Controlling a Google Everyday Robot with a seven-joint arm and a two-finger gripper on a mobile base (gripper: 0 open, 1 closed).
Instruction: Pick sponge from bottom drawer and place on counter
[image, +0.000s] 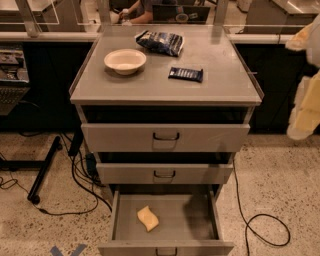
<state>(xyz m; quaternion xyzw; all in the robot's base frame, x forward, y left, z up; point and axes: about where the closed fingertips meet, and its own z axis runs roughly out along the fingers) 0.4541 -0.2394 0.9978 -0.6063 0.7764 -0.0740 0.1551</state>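
The pale-yellow sponge (148, 218) lies flat in the left-middle of the open bottom drawer (167, 235), which is pulled out toward me. The grey counter (165, 82) tops the three-drawer cabinet. My gripper (306, 85) shows at the far right edge of the camera view, level with the counter and off to its right side, far above the sponge. Its cream-yellow fingertips (306, 112) hang there, touching nothing.
On the counter stand a round cream bowl (125, 61), a dark chip bag (160, 42) and a dark blue snack bar (185, 74). The two upper drawers (165, 137) are nearly shut. Black cables (260, 225) lie on the floor on both sides of the cabinet.
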